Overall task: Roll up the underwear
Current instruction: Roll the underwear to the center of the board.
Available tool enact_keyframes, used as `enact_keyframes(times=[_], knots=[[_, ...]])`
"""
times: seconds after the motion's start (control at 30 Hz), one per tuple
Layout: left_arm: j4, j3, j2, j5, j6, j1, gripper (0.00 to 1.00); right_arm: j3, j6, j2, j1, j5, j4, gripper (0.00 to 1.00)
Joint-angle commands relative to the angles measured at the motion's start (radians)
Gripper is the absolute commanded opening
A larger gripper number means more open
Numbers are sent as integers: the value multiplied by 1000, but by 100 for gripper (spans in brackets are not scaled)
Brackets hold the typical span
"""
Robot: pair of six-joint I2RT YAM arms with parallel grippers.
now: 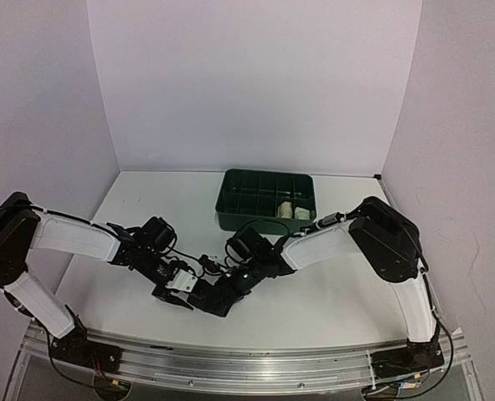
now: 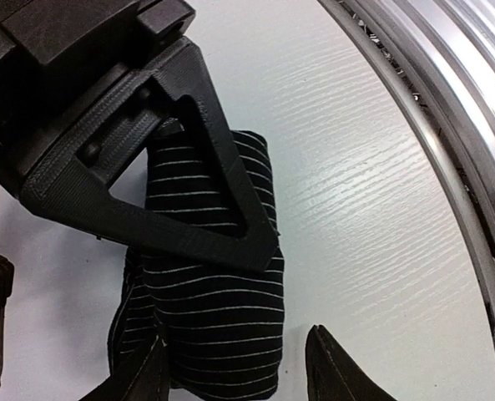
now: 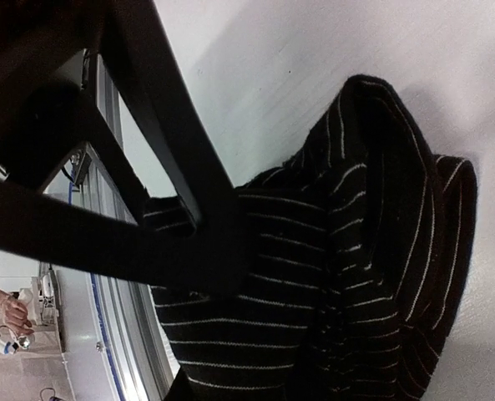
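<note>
The black underwear (image 1: pixel 216 298), with thin white stripes, lies as a loose roll (image 2: pixel 218 322) on the white table near the front edge. My left gripper (image 2: pixel 239 376) is open. Its two fingertips straddle one end of the roll, and the right one stands apart from the cloth. My right gripper (image 1: pixel 227 290) comes in from the other side, and one of its fingers (image 2: pixel 193 167) lies across the roll. In the right wrist view the striped cloth (image 3: pixel 347 276) bunches up at its jaws, shut on it. Cream rolls (image 1: pixel 295 210) sit in the green tray.
The green compartment tray (image 1: pixel 230 200) stands at the back centre of the table. An aluminium rail (image 1: pixel 255 363) runs along the near edge, close beside the roll (image 2: pixel 447 125). Pale walls enclose the table on three sides.
</note>
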State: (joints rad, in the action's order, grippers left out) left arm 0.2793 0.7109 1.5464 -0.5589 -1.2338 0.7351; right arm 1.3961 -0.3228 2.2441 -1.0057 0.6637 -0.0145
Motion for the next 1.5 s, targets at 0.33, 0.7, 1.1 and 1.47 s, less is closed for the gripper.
enact_keyframes(times=[0.33, 0.7, 1.1, 1.47], knots=[[140, 90, 92, 17, 80, 12, 0, -19, -11, 47, -5, -94, -185, 5], [326, 142, 242, -44, 274, -87, 0, -154, 358, -323, -84, -482, -87, 65], [515, 319, 492, -177, 344, -159, 0, -298, 731, -450, -279, -772, 112, 71], [656, 457, 637, -197, 365, -160, 0, 16, 779, -161, -274, -963, -208, 79]])
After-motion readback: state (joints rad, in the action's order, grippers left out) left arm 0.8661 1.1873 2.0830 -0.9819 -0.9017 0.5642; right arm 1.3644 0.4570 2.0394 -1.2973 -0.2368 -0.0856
